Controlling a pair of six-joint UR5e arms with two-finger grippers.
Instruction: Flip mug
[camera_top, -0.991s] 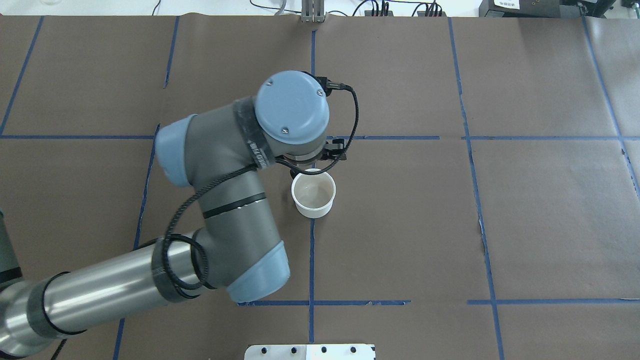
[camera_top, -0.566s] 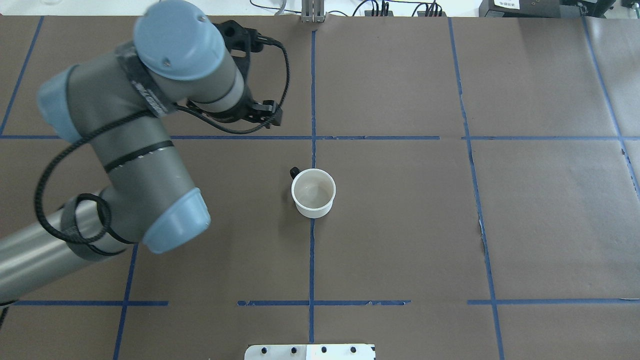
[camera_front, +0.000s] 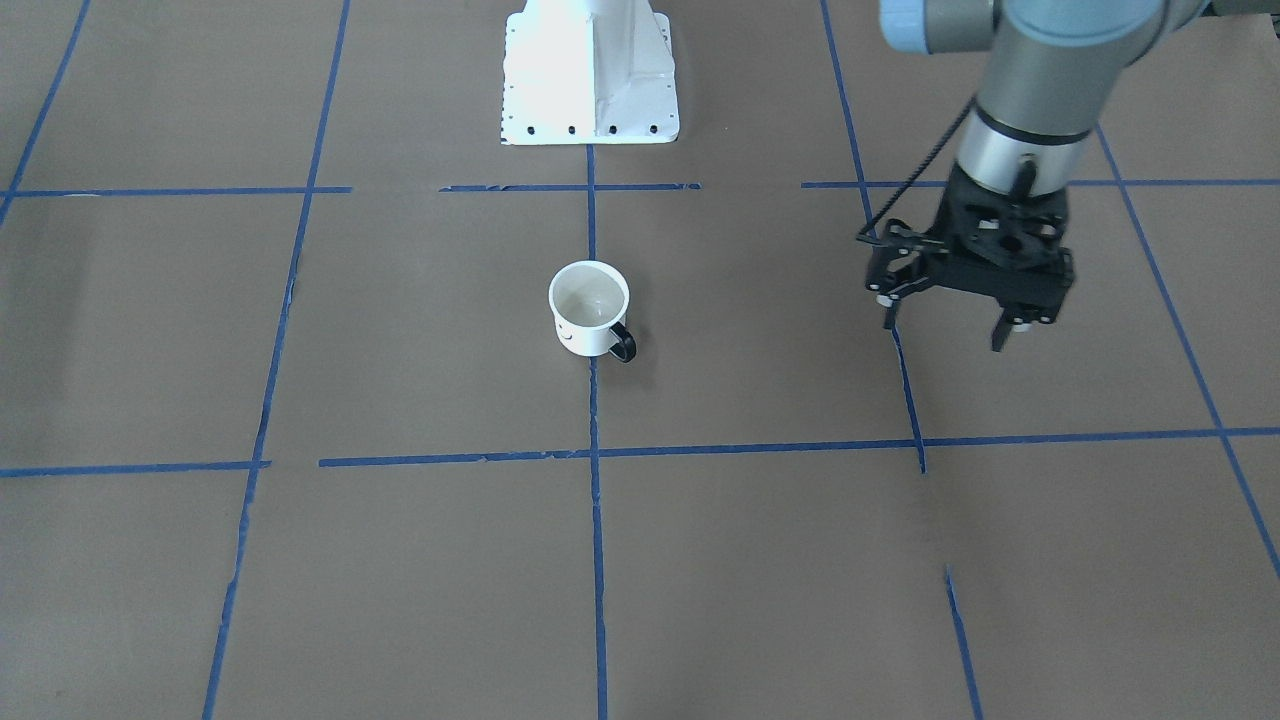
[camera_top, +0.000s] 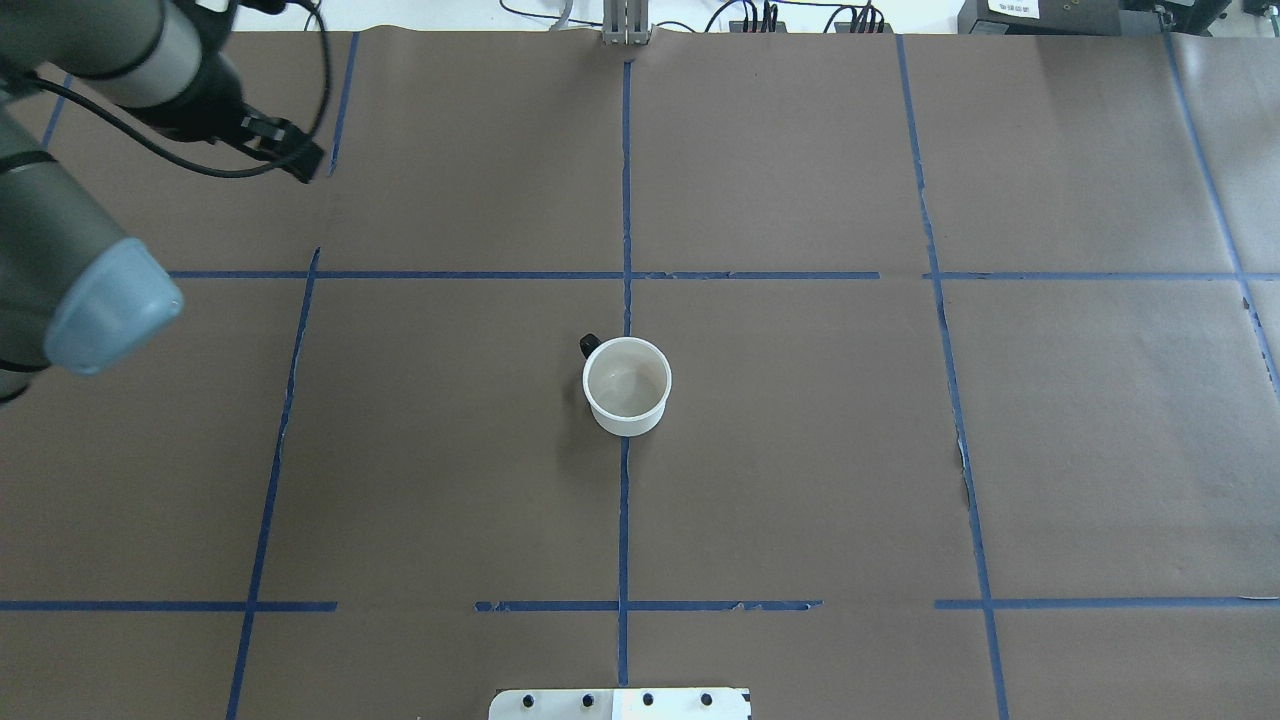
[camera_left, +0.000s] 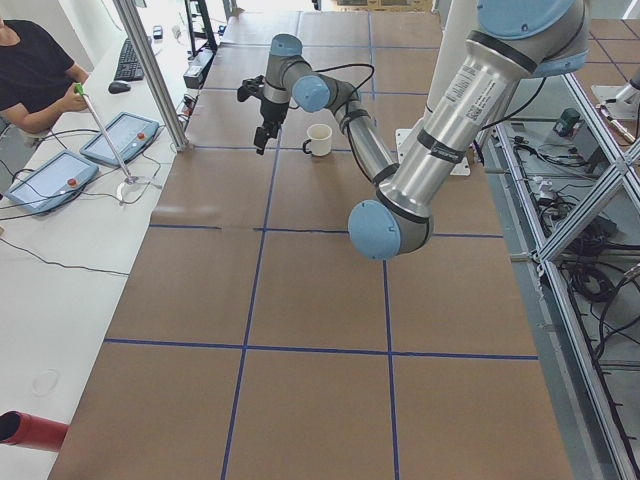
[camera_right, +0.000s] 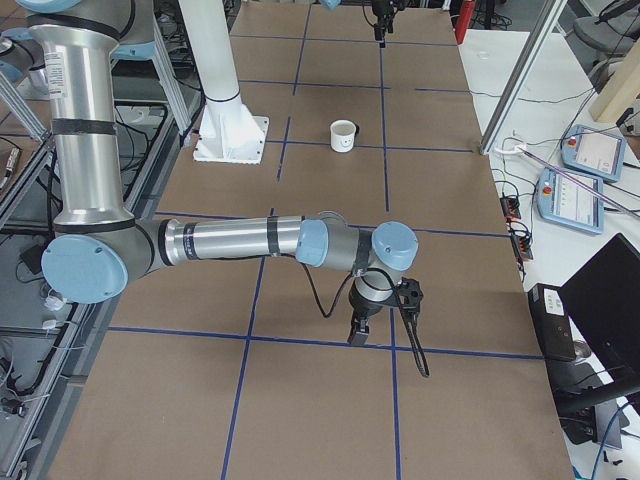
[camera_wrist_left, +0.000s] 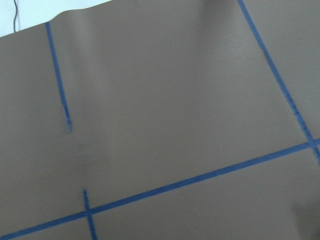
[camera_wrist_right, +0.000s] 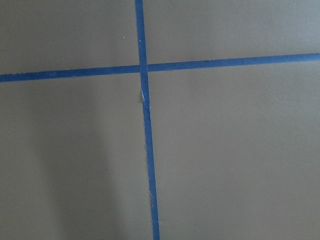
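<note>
- The mug (camera_front: 588, 310) stands upright, mouth up, near the middle of the worktop (camera_top: 800, 480), on a blue tape line (camera_top: 623, 520) of the grid over the brown paper.
- Its black handle (camera_front: 622, 347) points away from the robot's base plate (camera_front: 590, 70), slightly toward the robot's left.
- A dark mark shows low on the mug's side.
- The left arm (camera_front: 1030, 130) hangs over the worktop on the robot's left, well apart from the mug.
- Its jaws point down, spread wide, with nothing between them.
- The right arm (camera_right: 230, 240) hangs well above the worktop near a tape crossing, far from the mug.
- Its jaws are spread wide.
</note>
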